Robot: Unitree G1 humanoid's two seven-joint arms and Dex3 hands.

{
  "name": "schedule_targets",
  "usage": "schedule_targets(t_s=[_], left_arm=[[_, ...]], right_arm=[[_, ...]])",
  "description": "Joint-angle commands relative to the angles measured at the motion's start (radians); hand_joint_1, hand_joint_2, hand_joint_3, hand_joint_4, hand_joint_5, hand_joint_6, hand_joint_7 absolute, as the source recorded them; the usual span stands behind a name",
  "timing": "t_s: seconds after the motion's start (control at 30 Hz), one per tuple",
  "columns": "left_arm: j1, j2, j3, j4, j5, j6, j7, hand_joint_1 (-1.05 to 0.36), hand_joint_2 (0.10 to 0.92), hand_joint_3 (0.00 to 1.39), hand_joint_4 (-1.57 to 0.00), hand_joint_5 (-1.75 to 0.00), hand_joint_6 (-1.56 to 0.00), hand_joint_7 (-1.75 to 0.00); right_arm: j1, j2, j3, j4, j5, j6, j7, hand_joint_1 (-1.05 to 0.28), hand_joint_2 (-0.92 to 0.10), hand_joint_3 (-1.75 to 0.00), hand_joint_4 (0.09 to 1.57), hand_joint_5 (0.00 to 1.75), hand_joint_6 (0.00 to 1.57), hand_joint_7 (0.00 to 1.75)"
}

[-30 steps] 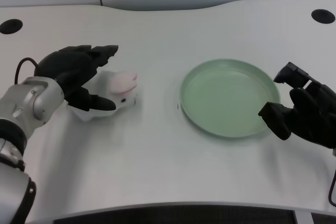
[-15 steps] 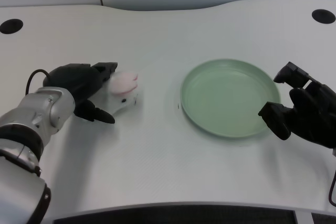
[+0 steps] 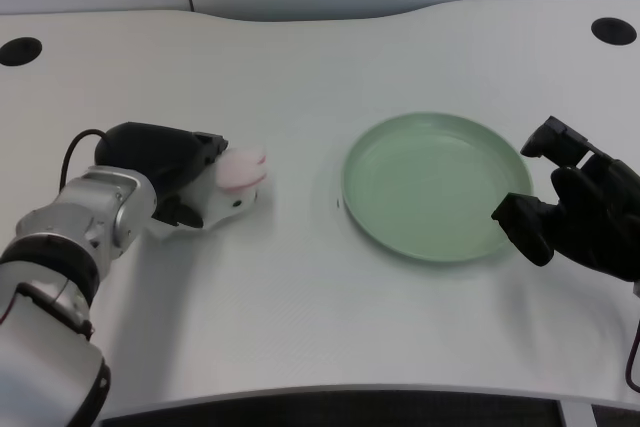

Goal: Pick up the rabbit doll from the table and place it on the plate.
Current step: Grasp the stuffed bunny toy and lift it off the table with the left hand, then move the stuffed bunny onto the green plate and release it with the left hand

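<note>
Left hand [image 3: 168, 172] grips rabbit doll [image 3: 232, 187] on table, beside green plate [image 3: 436, 187]

White rabbit doll [image 3: 232, 187] with pink ears is sitting between the fingers [image 3: 205, 147]; green plate [image 3: 436, 187] is lying well apart.

Soft plush rabbit doll [image 3: 232, 187], glossy plate [image 3: 436, 187]
</note>
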Motion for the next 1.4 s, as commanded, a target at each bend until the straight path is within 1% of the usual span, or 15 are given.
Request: schedule_targets(t_s=[0.03,0.1,0.23,0.4,0.5,0.63,0.77,0.83,0.93,1.0,1.1,1.17,1.27,1.3,1.4], left_arm=[[-0.009,0.012,-0.014,0.017,0.01,0.008,-0.025,-0.39,0.918,0.01,-0.84,-0.18,-0.73,-0.07],[-0.015,0.012,-0.017,0.018,0.009,0.011,-0.031,-0.37,0.918,0.01,-0.92,-0.24,-0.87,-0.08],[-0.056,0.015,0.007,0.015,-0.023,-0.007,-0.071,-0.37,0.921,0.01,-0.93,-0.25,-1.02,-0.11],[-0.107,0.03,0.029,0.009,-0.043,-0.029,-0.089,-0.27,0.912,0.0,-0.91,-0.24,-1.01,-0.09],[-0.136,0.042,0.033,0.004,-0.045,-0.069,-0.074,-0.22,0.888,0.0,-0.93,-0.25,-1.03,-0.09],[-0.175,0.045,0.038,-0.006,-0.055,-0.111,-0.061,-0.17,0.89,0.0,-0.94,-0.25,-1.03,-0.08],[-0.198,0.036,0.048,-0.012,-0.067,-0.161,-0.061,-0.12,0.88,0.0,-0.94,-0.24,-1.07,-0.09],[-0.208,0.026,0.056,-0.013,-0.075,-0.18,-0.065,-0.12,0.88,0.0,-0.94,-0.24,-1.08,-0.09],[-0.221,0.001,0.076,-0.018,-0.095,-0.218,-0.071,-0.13,0.878,0.0,-0.96,-0.25,-1.09,-0.09],[-0.228,-0.016,0.084,-0.019,-0.106,-0.224,-0.079,-0.15,0.889,0.01,-0.96,-0.27,-1.1,-0.09],[-0.245,-0.065,0.084,-0.024,-0.111,-0.241,-0.074,-0.17,0.896,0.01,-0.96,-0.29,-1.1,-0.08],[-0.25,-0.09,0.084,-0.026,-0.109,-0.25,-0.064,-0.18,0.891,0.0,-0.96,-0.3,-1.1,-0.08],[-0.25,-0.12,0.082,-0.028,-0.105,-0.265,-0.045,-0.17,0.879,0.0,-0.85,-0.61,-1.12,-0.07],[-0.249,-0.135,0.081,-0.028,-0.104,-0.273,-0.039,-0.17,0.899,0.0,-0.77,-0.78,-1.12,-0.06],[-0.249,-0.177,0.074,-0.026,-0.097,-0.282,-0.019,-0.17,0.916,0.0,-0.7,-0.94,-1.13,-0.07]], right_arm=[[0.009,-0.009,0.003,-0.006,0.005,-0.007,0.006,-0.55,-0.92,-0.13,1.05,1.75,0.79,1.75],[0.009,-0.01,0.004,-0.006,0.004,-0.005,0.004,-0.56,-0.92,-0.12,1.05,1.75,0.79,1.75],[0.009,-0.009,0.005,-0.007,0.004,-0.005,0.004,-0.56,-0.92,-0.12,1.05,1.75,0.79,1.75],[0.006,-0.007,0.0,-0.004,0.01,0.006,0.004,-0.56,-0.92,-0.11,1.05,1.75,0.8,1.75],[0.006,-0.008,-0.002,-0.004,0.012,0.004,0.004,-0.56,-0.92,-0.11,1.05,1.75,0.8,1.75],[0.01,-0.009,0.0,-0.006,0.008,-0.017,0.009,-0.56,-0.92,-0.13,1.04,1.75,0.79,1.75],[0.007,-0.011,0.003,-0.003,0.005,-0.011,0.008,-0.57,-0.92,-0.13,1.05,1.75,0.79,1.75],[0.006,-0.01,0.003,-0.003,0.005,-0.007,0.007,-0.57,-0.92,-0.12,1.05,1.75,0.8,1.75],[0.003,-0.007,0.001,-0.001,0.011,0.013,0.009,-0.56,-0.91,-0.11,1.05,1.75,0.8,1.75],[0.003,-0.006,0.001,-0.003,0.011,0.017,0.007,-0.55,-0.91,-0.1,1.05,1.75,0.8,1.75],[0.007,-0.003,0.001,-0.011,0.011,0.004,0.009,-0.56,-0.91,-0.09,1.05,1.75,0.8,1.75],[0.008,-0.003,0.002,-0.013,0.01,0.002,0.008,-0.57,-0.92,-0.09,1.05,1.75,0.8,1.75],[0.007,-0.003,0.001,-0.014,0.012,0.004,0.013,-0.57,-0.92,-0.09,1.05,1.75,0.8,1.75],[0.006,-0.003,0.001,-0.014,0.013,0.006,0.015,-0.57,-0.92,-0.09,1.05,1.75,0.8,1.75],[0.007,-0.001,0.0,-0.016,0.014,0.001,0.022,-0.58,-0.92,-0.08,1.05,1.75,0.81,1.75]])
